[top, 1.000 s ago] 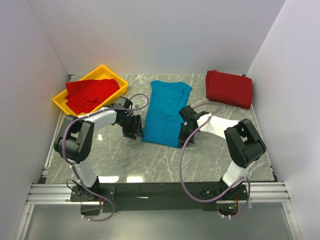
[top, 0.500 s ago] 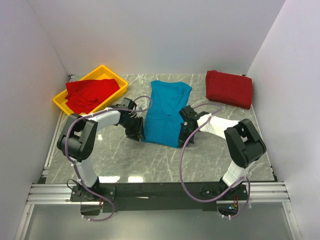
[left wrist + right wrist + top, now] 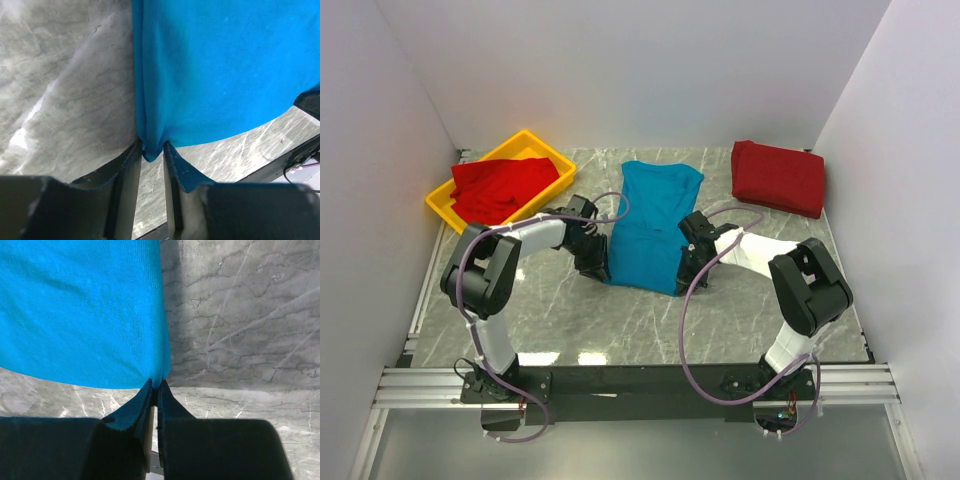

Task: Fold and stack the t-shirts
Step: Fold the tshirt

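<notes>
Two near corners of the teal t-shirt point(image 3: 653, 215) are being pinched: left gripper point(image 3: 151, 150) newly moved in and still closing, right gripper point(image 3: 156, 385) unchanged. It lies mid-way across the table point(image 3: 740, 310), long axis near-to-far, collar toward the far edge.

Teal-blue t-shirt point(image 3: 653, 225) lies flat mid-table as a narrow oblong, running front to back. Left gripper point(image 3: 601, 270) sits at its near-left corner and right gripper point(image 3: 684, 280) at its near-right corner, both low on the marble table point(image 3: 620, 325). Yellow tray point(image 3: 527, 137) at far left holds a crumpled red t-shirt point(image 3: 505, 188). Folded red t-shirt point(image 3: 779, 177) sits at far right, well apart.
</notes>
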Motion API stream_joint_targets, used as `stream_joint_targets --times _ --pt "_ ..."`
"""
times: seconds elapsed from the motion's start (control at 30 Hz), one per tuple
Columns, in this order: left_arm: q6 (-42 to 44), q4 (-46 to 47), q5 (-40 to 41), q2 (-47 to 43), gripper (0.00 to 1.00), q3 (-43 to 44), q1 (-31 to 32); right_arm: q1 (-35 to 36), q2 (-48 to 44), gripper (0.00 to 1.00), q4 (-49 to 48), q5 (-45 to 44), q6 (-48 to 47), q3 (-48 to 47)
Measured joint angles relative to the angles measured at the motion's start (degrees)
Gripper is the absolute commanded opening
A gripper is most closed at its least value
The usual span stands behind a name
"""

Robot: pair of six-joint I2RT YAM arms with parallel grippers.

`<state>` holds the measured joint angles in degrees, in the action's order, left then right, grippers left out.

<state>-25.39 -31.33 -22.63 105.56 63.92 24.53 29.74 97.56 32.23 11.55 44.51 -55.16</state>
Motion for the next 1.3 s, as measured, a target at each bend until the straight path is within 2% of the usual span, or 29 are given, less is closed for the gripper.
stream_joint_targets --times 0.23,0.33,0.43,0.47,0.5,0.93,1.3 --pt "-0.3 -0.7 1.1 0.5 0.22 0.6 0.5 0.0 0.0 0.07 0.0 0.0 0.0 0.0" --pt "-0.2 -0.8 1.4 0.7 0.14 0.6 0.8 0.0 0.0 0.06 0.0 0.0 0.0 0.0" --pt "-0.2 -0.8 0.6 1.0 0.01 0.8 0.8 0.0 0.0 0.04 0.0 0.0 0.0 0.0" --pt "-0.2 -0.9 0.3 1.1 0.0 0.9 0.8 0.0 0.0 0.03 0.0 0.0 0.0 0.0" --pt "-0.1 -0.9 0.0 1.2 0.0 1.0 0.8 0.0 0.0 0.0 0.0 0.0 0.0 0.0" --pt "0.3 -3.2 2.1 0.2 0.0 1.8 1.6 0.0 -2.0 0.0 2.1 -2.6 -0.4 0.0" --pt "0.3 -8.1 3.4 -10.2 0.0 1.7 1.9 0.5 -10.6 0.0 7.3 -5.1 -0.7 0.0"
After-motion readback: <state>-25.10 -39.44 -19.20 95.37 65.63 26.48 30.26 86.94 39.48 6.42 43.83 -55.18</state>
